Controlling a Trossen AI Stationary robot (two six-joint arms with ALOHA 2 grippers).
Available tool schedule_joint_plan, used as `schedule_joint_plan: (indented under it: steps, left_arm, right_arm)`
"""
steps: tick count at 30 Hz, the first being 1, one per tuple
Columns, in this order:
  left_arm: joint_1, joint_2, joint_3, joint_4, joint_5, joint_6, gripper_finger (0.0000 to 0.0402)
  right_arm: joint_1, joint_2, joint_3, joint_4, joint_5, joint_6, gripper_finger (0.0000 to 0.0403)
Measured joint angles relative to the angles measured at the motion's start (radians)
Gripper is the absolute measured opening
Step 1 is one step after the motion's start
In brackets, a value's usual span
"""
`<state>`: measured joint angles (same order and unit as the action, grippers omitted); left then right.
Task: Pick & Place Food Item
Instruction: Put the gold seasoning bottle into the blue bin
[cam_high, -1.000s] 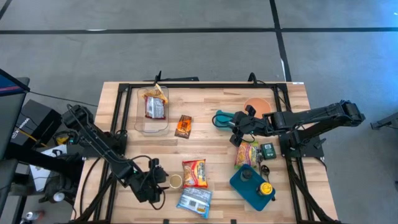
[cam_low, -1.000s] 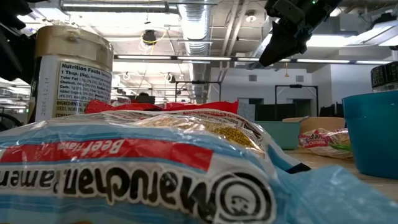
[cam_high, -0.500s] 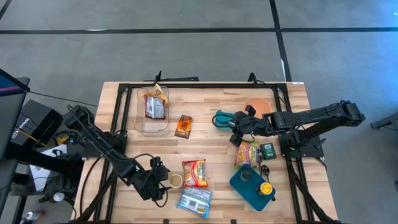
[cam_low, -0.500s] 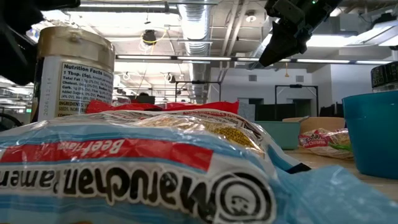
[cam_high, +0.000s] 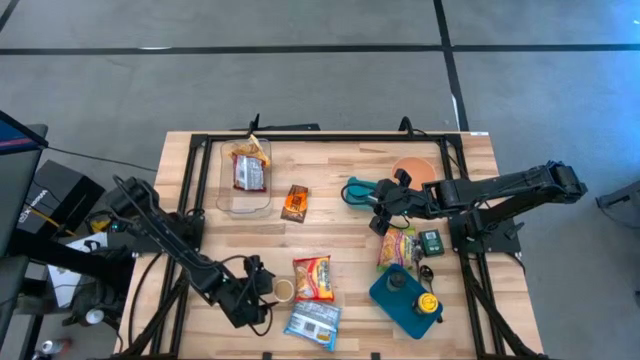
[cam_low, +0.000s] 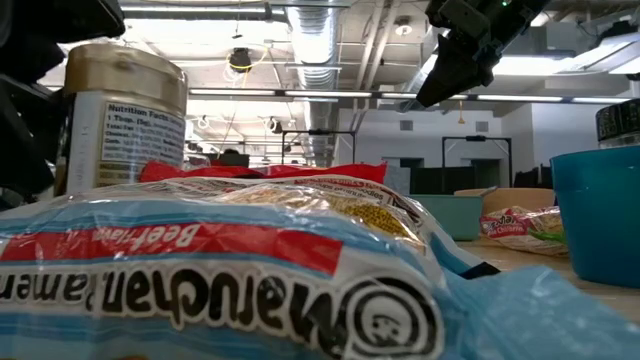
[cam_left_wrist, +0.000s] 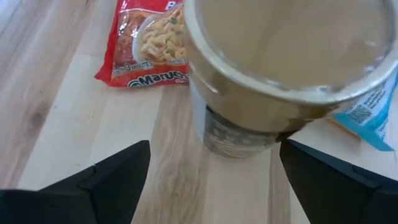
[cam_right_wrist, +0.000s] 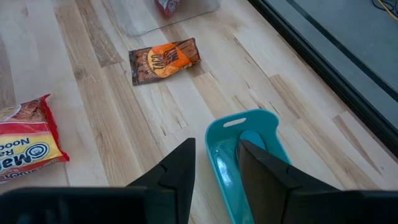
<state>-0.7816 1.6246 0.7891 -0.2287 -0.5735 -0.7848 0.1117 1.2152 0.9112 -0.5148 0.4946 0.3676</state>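
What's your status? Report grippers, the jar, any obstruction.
Left gripper open, just short of the jar, not gripping. Right gripper hovering over the teal bin, holding nothing. Red noodle packet lies just beyond the jar.

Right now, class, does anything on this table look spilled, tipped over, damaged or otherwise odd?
Nothing stands out. The jar stands upright just beyond the open fingertips of the left gripper. The noodle packets lie flat and look unopened, the snack bar lies flat, and nothing has spilled on the table.
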Motion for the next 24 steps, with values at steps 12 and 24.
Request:
schedule_joint_plan:
  steps: [12, 24]
  left_arm:
    - [-0.085, 0.028, -0.076, 0.198, -0.179, -0.004, 0.0327]
    - [-0.023, 0.022, -0.21, 0.509, -0.169, 0.077, 0.0323]
  right_arm:
    - [0.0, 0.0, 0.0, 0.0, 0.0, 0.0, 0.0115]
    - [0.0, 0.0, 0.0, 0.0, 0.0, 0.0, 0.0115]
